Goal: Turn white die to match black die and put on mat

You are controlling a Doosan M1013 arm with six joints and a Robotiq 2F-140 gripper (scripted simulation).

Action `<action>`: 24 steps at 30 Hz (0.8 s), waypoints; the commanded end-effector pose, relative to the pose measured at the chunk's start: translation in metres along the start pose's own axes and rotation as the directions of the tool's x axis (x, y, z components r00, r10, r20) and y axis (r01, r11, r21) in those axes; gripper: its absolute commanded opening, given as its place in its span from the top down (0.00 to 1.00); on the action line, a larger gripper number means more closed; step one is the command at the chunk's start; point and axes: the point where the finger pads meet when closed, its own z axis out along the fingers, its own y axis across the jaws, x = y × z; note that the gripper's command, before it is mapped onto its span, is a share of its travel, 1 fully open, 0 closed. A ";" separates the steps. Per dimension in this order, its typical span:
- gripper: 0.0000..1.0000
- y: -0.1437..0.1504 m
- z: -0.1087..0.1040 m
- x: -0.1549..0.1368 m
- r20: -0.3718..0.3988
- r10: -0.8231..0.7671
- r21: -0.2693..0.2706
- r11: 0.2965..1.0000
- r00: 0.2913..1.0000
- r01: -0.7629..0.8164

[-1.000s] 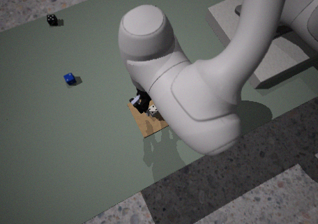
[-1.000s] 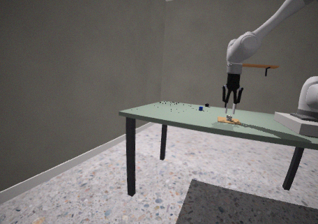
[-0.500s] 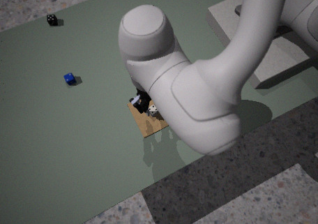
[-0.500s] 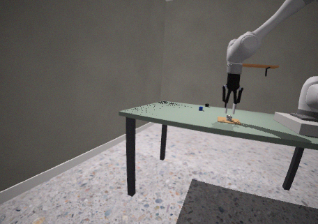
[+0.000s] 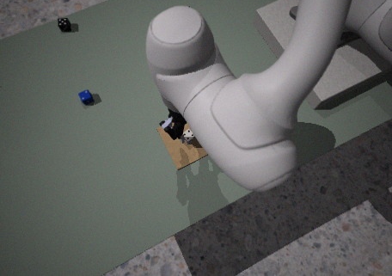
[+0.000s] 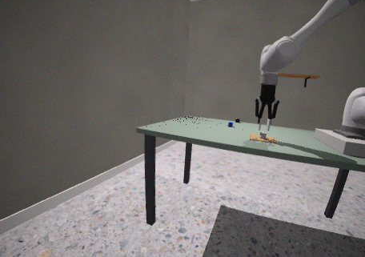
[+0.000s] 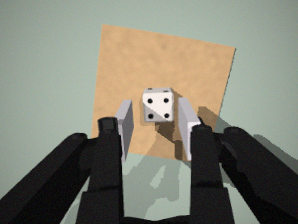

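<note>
The white die (image 5: 187, 135) (image 6: 262, 134) (image 7: 158, 106) sits flat on the tan mat (image 5: 189, 156) (image 6: 254, 137) (image 7: 133, 56), near its middle, with several black pips on top. My gripper (image 5: 173, 125) (image 6: 264, 128) (image 7: 155, 112) hangs just above it, pointing straight down. Its fingers stand a little apart on either side of the die, with a gap to each, and hold nothing. The black die (image 5: 64, 23) (image 6: 238, 120) rests near the table's far edge with several white pips up. The blue die (image 5: 86, 96) (image 6: 230, 124) lies between it and the mat.
The green table (image 5: 86, 175) (image 6: 192, 131) carries the arm's grey base plate (image 5: 344, 68) (image 6: 340, 141) at the right. The arm's big elbow hides part of the mat in the top view. A small shelf (image 6: 298, 76) hangs on the back wall.
</note>
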 end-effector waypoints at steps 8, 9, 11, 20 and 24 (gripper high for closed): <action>0.65 0.005 0.004 0.000 -0.004 -0.003 -0.003 1.000 1.000 0.003; 0.65 0.005 0.004 0.000 -0.004 -0.003 -0.003 1.000 1.000 0.003; 0.65 0.005 0.004 0.000 -0.004 -0.003 -0.003 1.000 1.000 0.003; 0.65 0.006 0.004 0.000 -0.004 -0.003 -0.003 1.000 1.000 0.003; 0.65 0.006 0.004 0.000 -0.004 -0.003 -0.003 1.000 1.000 0.003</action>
